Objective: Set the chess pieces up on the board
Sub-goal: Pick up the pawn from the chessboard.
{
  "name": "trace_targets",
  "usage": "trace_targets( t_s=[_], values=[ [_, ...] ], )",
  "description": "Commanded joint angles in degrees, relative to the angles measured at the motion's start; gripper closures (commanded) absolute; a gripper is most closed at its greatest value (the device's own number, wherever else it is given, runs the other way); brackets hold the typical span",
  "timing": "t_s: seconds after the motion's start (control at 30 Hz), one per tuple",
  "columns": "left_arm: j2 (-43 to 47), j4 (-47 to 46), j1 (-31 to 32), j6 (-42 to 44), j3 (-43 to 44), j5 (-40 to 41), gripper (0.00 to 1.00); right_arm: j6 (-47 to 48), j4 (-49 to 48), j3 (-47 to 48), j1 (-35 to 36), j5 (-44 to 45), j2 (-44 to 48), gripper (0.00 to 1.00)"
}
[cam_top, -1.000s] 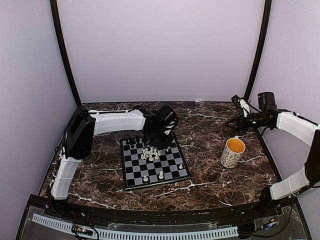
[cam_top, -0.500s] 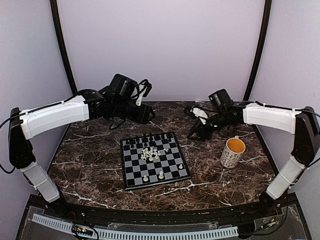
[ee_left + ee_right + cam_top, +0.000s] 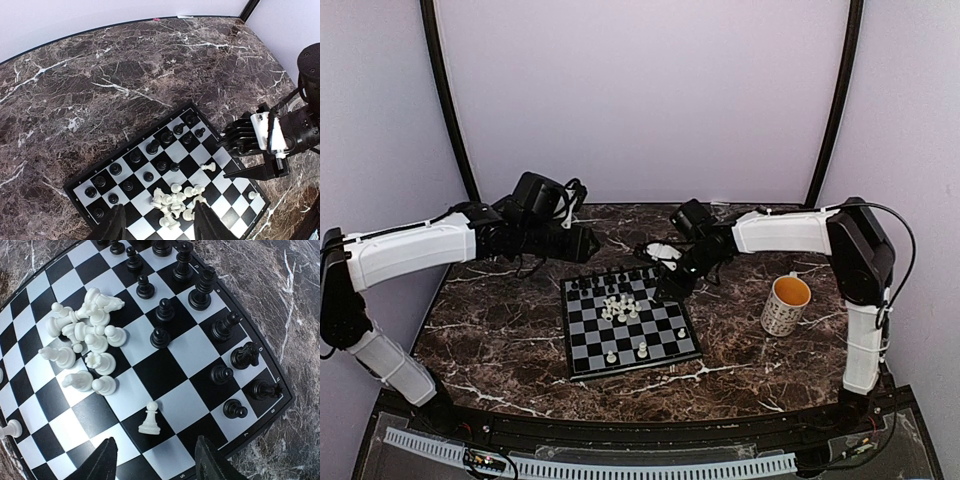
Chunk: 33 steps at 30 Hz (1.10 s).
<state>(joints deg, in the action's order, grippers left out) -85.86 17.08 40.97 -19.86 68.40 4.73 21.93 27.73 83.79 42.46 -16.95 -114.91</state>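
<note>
Found board [image 3: 665, 338] at frame centre, black chess pieces [image 3: 618, 280] along its top edge (white chess pieces [image 3: 620, 305] mostly heaped mid-board). Saw left gripper [image 3: 588, 243] and right gripper [image 3: 670, 287] near its top corners, jaws spread, holding nothing.

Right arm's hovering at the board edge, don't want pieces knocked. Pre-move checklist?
1. Right fingers open, nothing between: ok.
2. Left fingers open, empty, raised above the small black-and-white checkered board: ok.
3. Lone white pawn near right fingers lying on its side, apart from the heap: not ok.
4. Heap of tiny white chess pieces mid-board, several toppled: not ok.
5. Tiny black chess pieces on correct far-row squares: cannot tell.
6. White patterned mug, yellow inside, apart from board: ok.
</note>
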Motion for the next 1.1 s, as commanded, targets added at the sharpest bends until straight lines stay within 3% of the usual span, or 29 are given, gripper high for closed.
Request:
trace_targets(
  t_s=[0.0, 0.2, 0.37, 0.63, 0.87, 1.07],
  values=[
    [2.63, -2.62, -0.9, -0.8, -1.46, -0.61, 0.51, 1.09, 1.69, 2.64, 0.07, 0.01, -2.51, 0.44],
    [2.08, -3.43, -1.23, -0.8, -2.08, -1.42, 0.51, 2.2, 2.88, 3.82, 0.3, -3.59, -5.33, 0.42],
    [1.81, -3.92, -1.41, -0.99, -2.74, -1.54, 0.51, 2.59, 1.91, 2.87, 0.52, -3.12, -5.83, 0.47],
    [0.48, -4.66, -1.51, -1.71, -3.01, -2.64, 0.51, 2.39, 1.2, 2.44, 1.14, -2.1, -6.8, 0.64],
    [-0.42, -5.34, -1.51, -2.04, -3.35, -3.52, 0.51, 1.72, 0.66, 2.44, 1.32, -1.77, -6.68, 0.87],
    [-2.03, -8.08, -1.8, -4.03, -3.53, -8.81, 0.51, 2.84, 0.24, 0.51, 1.18, -1.5, -0.05, 0.96]
  ],
)
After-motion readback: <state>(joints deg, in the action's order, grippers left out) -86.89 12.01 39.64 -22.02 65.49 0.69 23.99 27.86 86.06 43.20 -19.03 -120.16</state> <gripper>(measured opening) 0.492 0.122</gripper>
